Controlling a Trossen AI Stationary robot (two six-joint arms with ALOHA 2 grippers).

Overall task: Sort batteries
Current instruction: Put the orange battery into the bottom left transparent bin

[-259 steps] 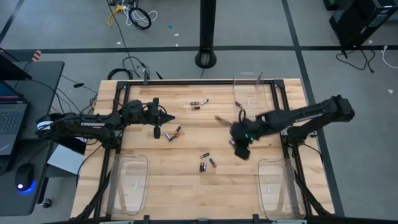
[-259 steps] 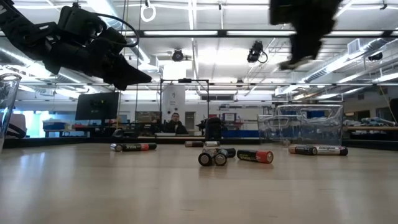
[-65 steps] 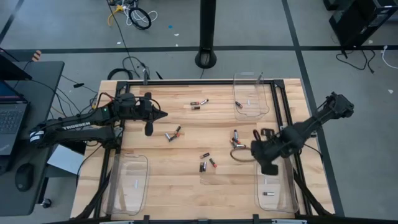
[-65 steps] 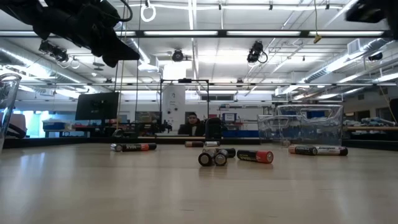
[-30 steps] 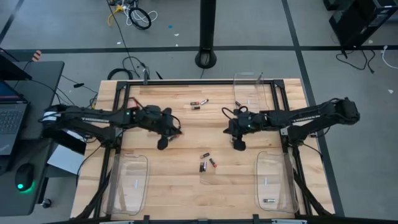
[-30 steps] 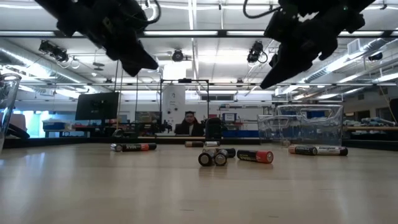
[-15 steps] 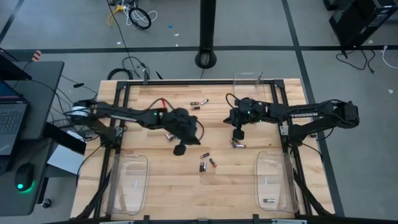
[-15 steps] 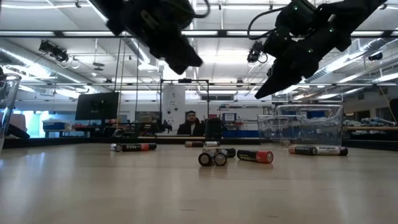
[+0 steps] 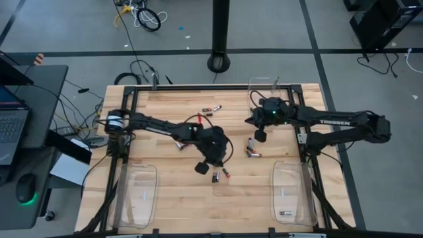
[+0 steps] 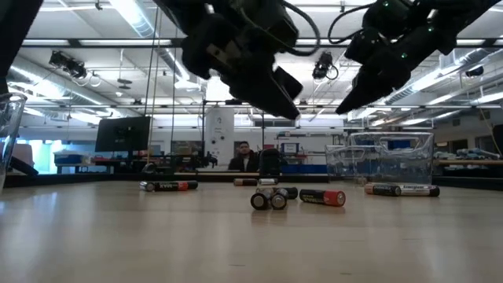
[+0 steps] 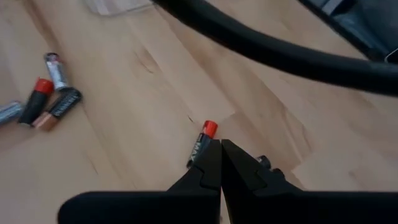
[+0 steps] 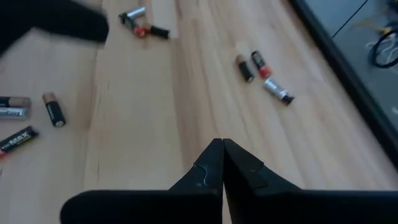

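Note:
Small batteries lie scattered on the wooden table. Four lie near the middle, four lie right of centre, a few lie at the far side and two lie left of centre. My left gripper is shut and hovers just beyond the middle group. In its wrist view a red-ended battery lies past its tips. My right gripper, also shut, hangs just beyond the right group. The low view shows both grippers above the table.
Clear plastic trays stand at the far right, near left and near right; the near right one holds a battery. A person sits in the room beyond the table. Bare wood lies between the near trays.
My left gripper has swept toward the table's right and near edge, from beside the left-of-centre batteries to the middle group. My right gripper has moved toward the far edge, off the right group. A battery now lies in the near right tray, which was empty.

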